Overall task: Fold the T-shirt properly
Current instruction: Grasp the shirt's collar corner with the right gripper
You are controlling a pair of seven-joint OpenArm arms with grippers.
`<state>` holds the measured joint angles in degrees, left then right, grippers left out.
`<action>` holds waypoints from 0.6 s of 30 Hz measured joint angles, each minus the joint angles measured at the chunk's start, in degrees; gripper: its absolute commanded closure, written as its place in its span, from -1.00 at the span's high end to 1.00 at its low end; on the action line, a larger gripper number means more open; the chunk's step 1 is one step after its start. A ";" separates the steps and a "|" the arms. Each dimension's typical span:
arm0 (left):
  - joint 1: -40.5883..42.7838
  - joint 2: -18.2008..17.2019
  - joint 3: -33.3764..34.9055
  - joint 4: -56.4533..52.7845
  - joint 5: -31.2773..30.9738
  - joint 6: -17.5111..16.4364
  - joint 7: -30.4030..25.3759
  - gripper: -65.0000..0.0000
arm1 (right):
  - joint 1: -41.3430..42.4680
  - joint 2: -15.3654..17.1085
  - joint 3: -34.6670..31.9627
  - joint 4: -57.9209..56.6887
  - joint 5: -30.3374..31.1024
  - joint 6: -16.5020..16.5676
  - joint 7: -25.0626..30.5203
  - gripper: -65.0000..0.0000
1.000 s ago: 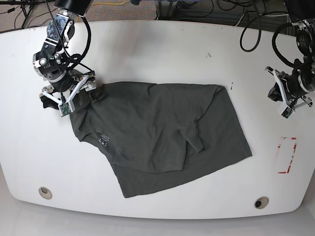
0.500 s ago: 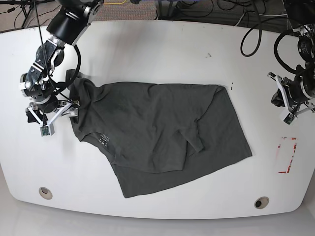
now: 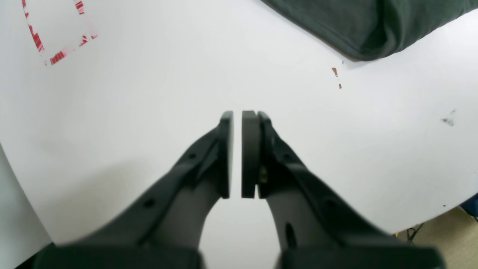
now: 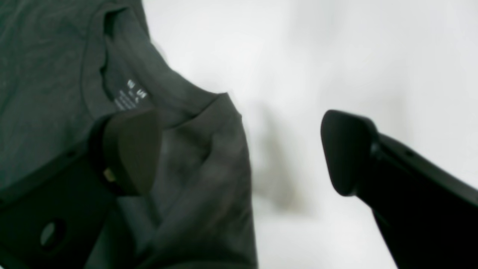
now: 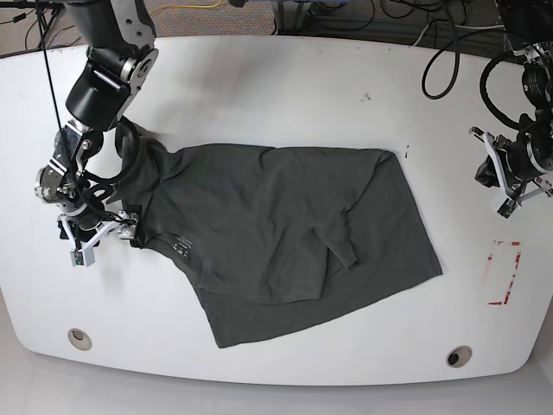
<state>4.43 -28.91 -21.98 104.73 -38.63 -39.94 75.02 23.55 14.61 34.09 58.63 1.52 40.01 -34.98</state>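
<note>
Swung the right gripper (image 5: 97, 235) off the T-shirt's (image 5: 285, 229) bunched corner and down along its collar side in the last second; barely shifted the left gripper (image 5: 510, 192) at all. Found the right jaws spread wide with nothing held: one finger (image 4: 129, 149) hanging over the cloth just short of the collar label (image 4: 130, 95), the other over bare table (image 4: 298, 56), the shirt's rumpled shoulder edge running up between them. Placed the cloth, then, straight ahead of those jaws and off to one side; couldn't tell from the blurred wrist view whether touched or merely hovered over.

Caught the left jaws pressed together on nothing, pads all but meeting, with only the shirt's nearest folded corner (image 3: 366, 33) in sight, well ahead and off to one side across a stretch of bare white.

Traced the garment's long axis running away from the right jaws across the table toward the left ones, one sleeve flopped over the middle, so far from folded yet.

Judged the right arm much the nearer for the coming grab. Likely called for a short drop and a pinch on that shoulder edge, jaws set across the edge and not along it.
</note>
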 measured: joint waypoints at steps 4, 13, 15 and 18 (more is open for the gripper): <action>0.00 0.04 0.00 0.00 -0.09 0.00 0.00 -0.92 | 1.36 1.42 0.02 -7.17 -0.26 -0.63 2.14 1.00; -0.04 0.09 0.00 0.00 -0.17 0.00 -0.02 -0.92 | 1.64 1.42 0.00 -12.61 0.33 -0.35 6.36 1.00; -0.24 0.09 0.00 0.00 -0.11 0.00 0.00 -0.92 | 1.79 1.40 0.00 -13.07 0.35 -0.35 6.62 1.00; -1.33 0.11 0.00 -0.04 -0.09 -0.02 0.04 -0.92 | 1.75 0.63 0.07 -13.05 0.28 -0.59 7.48 1.00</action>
<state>3.09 -28.80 -21.98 104.68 -38.72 -39.97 75.07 25.30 15.25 34.15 45.58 1.80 39.42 -27.51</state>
